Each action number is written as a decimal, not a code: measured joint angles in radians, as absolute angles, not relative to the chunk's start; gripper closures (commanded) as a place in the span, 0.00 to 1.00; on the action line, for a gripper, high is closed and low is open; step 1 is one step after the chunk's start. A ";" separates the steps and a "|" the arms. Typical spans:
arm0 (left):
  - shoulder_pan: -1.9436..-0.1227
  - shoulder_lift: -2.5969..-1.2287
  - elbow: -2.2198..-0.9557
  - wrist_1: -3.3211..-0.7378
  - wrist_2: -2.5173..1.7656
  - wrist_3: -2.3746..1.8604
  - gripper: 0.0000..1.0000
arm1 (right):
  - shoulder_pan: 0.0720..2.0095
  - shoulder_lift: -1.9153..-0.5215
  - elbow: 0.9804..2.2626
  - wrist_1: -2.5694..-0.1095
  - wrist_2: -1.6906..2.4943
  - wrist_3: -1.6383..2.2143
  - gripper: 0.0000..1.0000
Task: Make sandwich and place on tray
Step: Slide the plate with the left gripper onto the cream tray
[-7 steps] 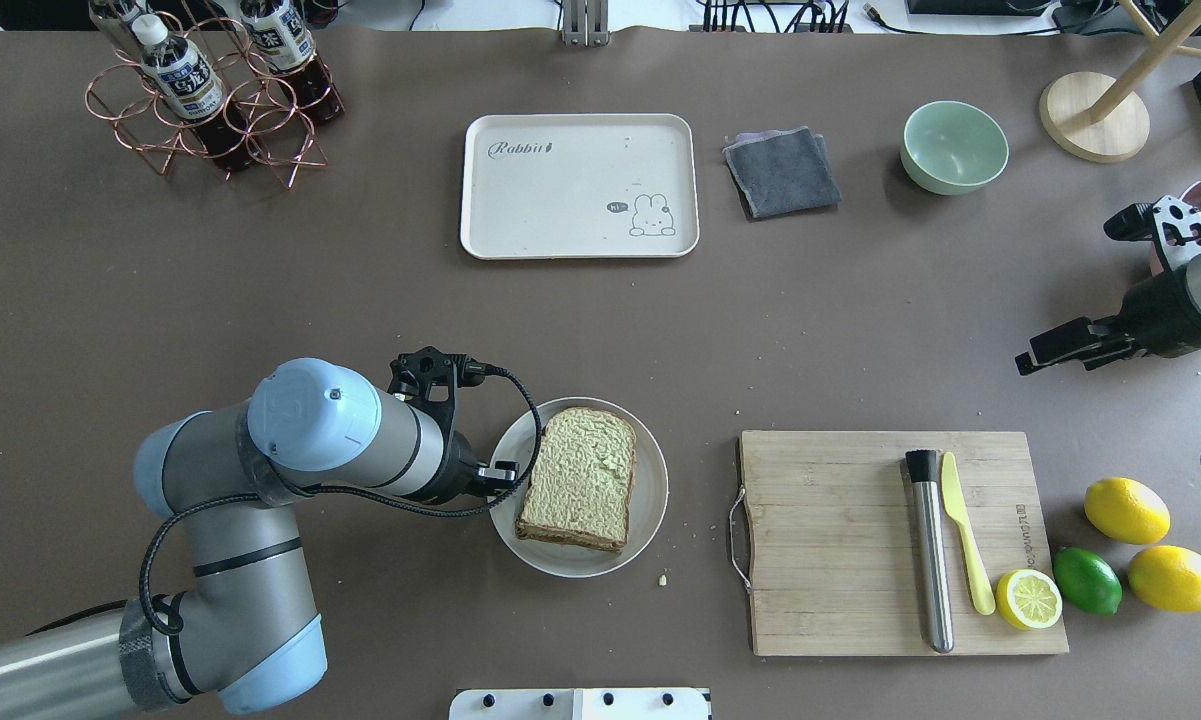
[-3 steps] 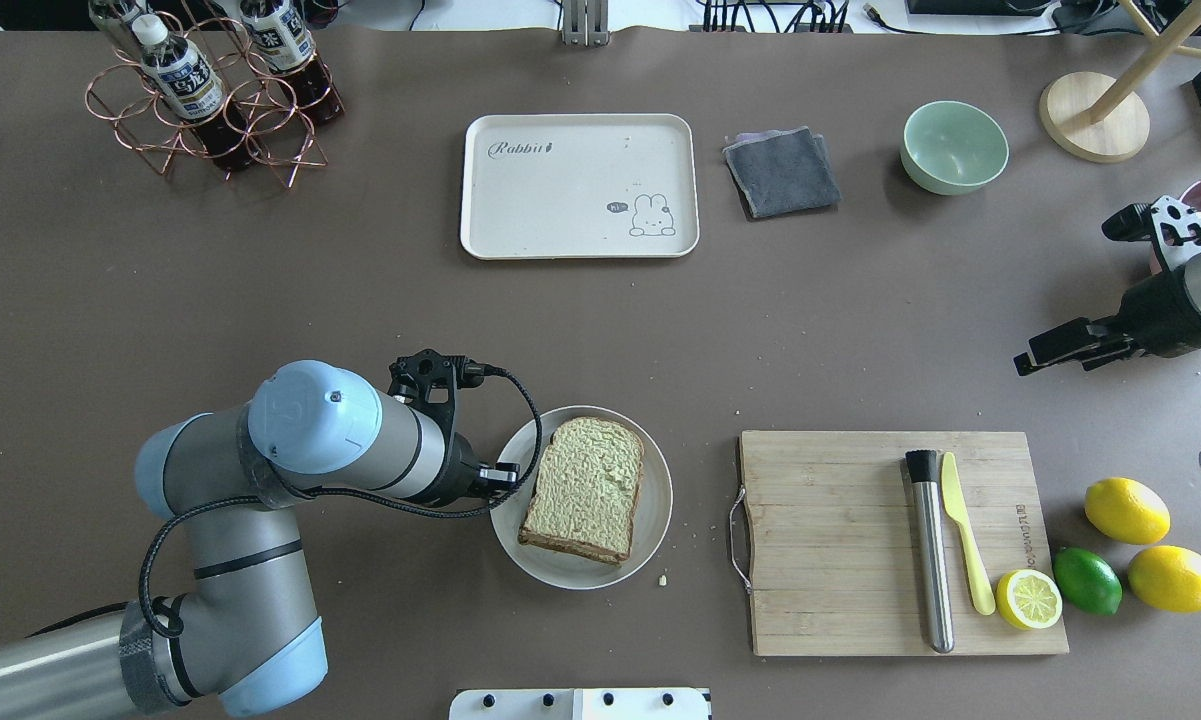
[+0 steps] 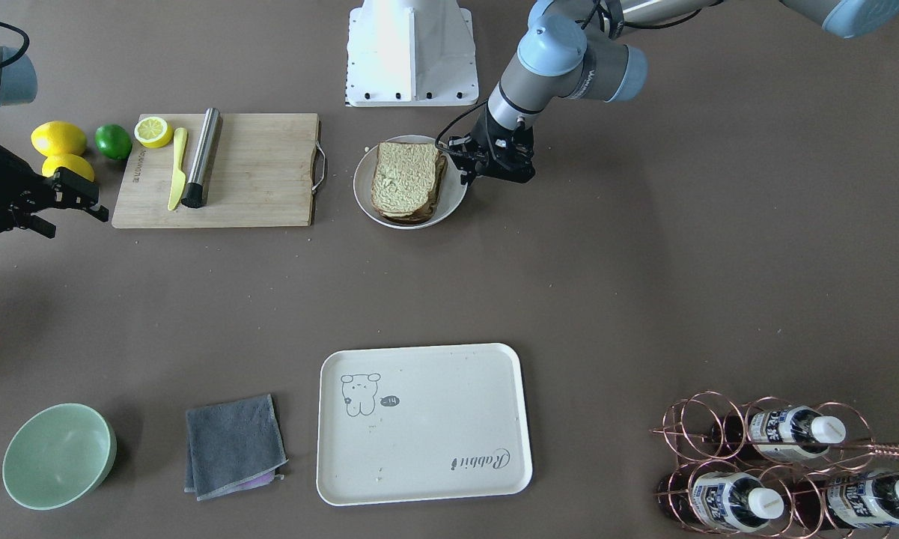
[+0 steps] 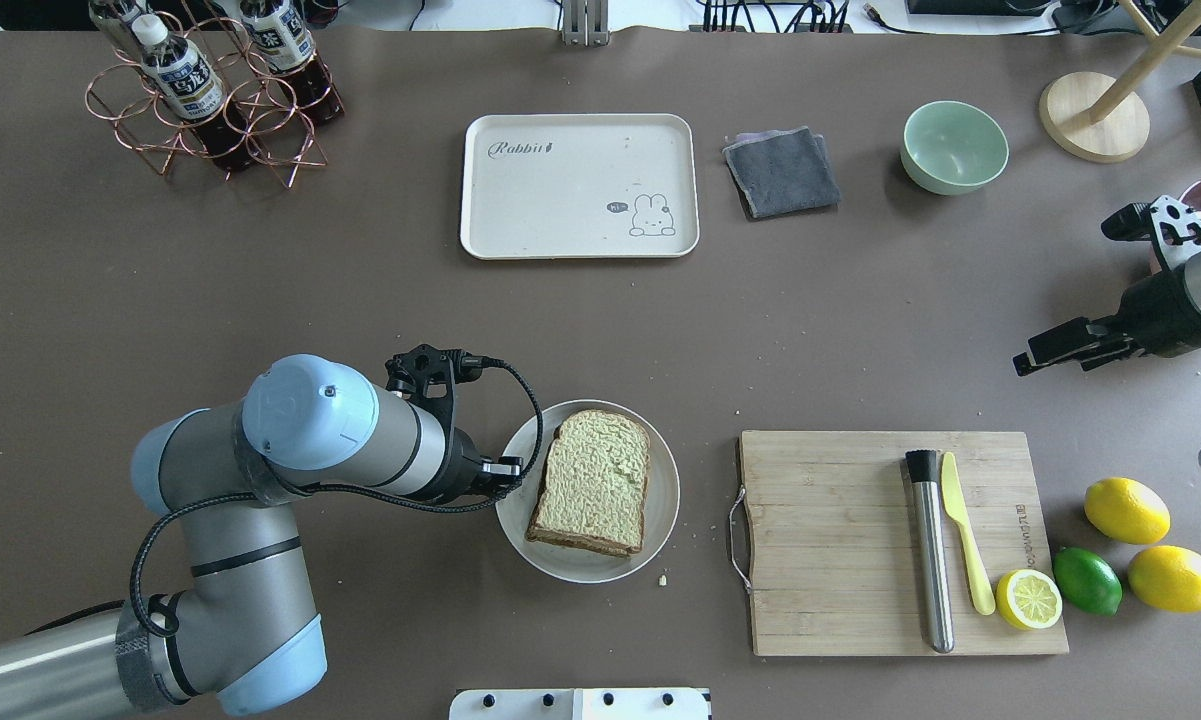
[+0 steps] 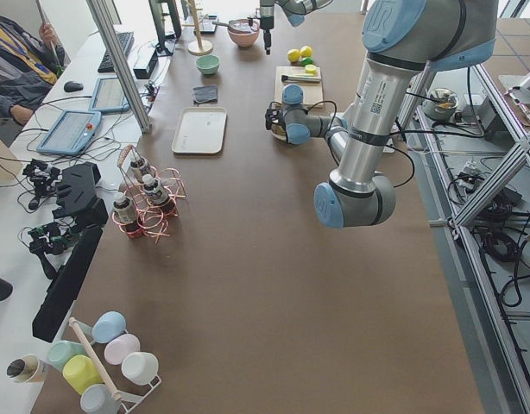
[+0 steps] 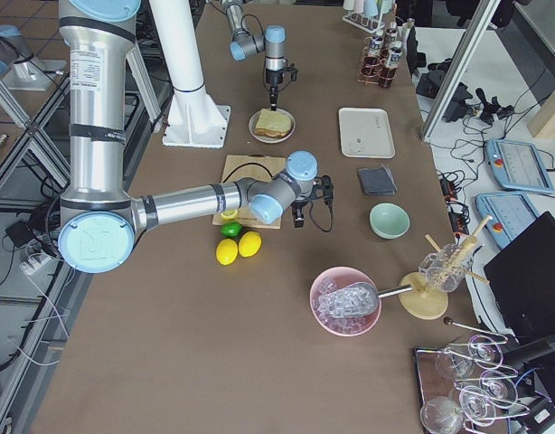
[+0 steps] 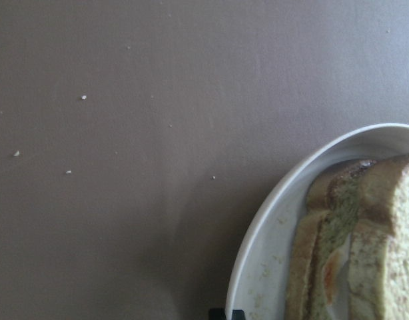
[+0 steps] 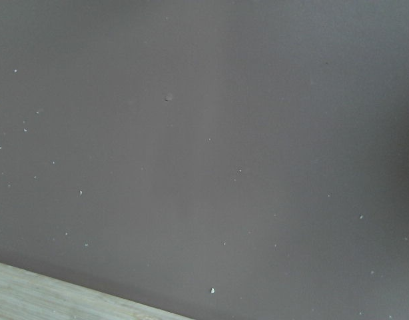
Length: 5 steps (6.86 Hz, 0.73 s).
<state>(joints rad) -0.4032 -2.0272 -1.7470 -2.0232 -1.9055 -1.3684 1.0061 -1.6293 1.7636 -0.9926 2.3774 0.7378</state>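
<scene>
While the sandwich [image 4: 595, 482] sits assembled on the round white plate [image 4: 660, 525], the tray [image 4: 560, 200] lies well apart from it, on the far side of the table from the robot, with nothing on its cream surface but its "Rabbit" lettering and a small drawing. From overhead, the top bread slice shows a rough, pale greenish-tan crumb framed by a thin brown crust. It lies slightly askew, one corner turned toward the tray, and the darker edge of the lower slice peeks out along the side nearest the robot. Seen from the left wrist camera, the stack shows edge-on: tan crusts on either side, a greenish band of crumb, and between the slices a sliver of the egg [image 7: 330, 270], white with an orange tinge. The sandwich covers most of the plate, leaving a crescent of bare white on each side.

At the plate's rim on the robot's left, the left gripper [image 4: 505, 468] has its fingertips close together on either side of the rim, pinching it. Off toward the table's right end, the right gripper [image 4: 1026, 357] hovers beyond the wooden cutting board [image 4: 830, 540], fingers wide apart and holding nothing.
</scene>
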 measured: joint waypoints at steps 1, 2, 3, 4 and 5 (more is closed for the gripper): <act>-0.427 -2.038 -1.746 -2.022 -1.908 -1.392 1.00 | 1.006 -1.629 1.763 -0.993 2.380 0.738 0.00; -0.466 -2.054 -1.741 -2.020 -1.932 -1.408 1.00 | 1.006 -1.630 1.764 -0.991 2.381 0.738 0.00; -0.517 -2.074 -1.727 -2.019 -1.977 -1.419 1.00 | 1.006 -1.630 1.766 -0.989 2.382 0.738 0.00; -0.567 -2.109 -1.682 -2.019 -2.012 -1.421 1.00 | 1.006 -1.630 1.767 -0.988 2.382 0.738 0.00; -0.620 -2.172 -1.592 -2.026 -2.039 -1.419 1.00 | 1.006 -1.629 1.767 -0.987 2.382 0.738 0.00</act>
<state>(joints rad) -0.6196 -2.1716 -1.5920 -2.0256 -2.0395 -1.4189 1.0061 -1.6287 1.7668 -0.9870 2.3819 0.7378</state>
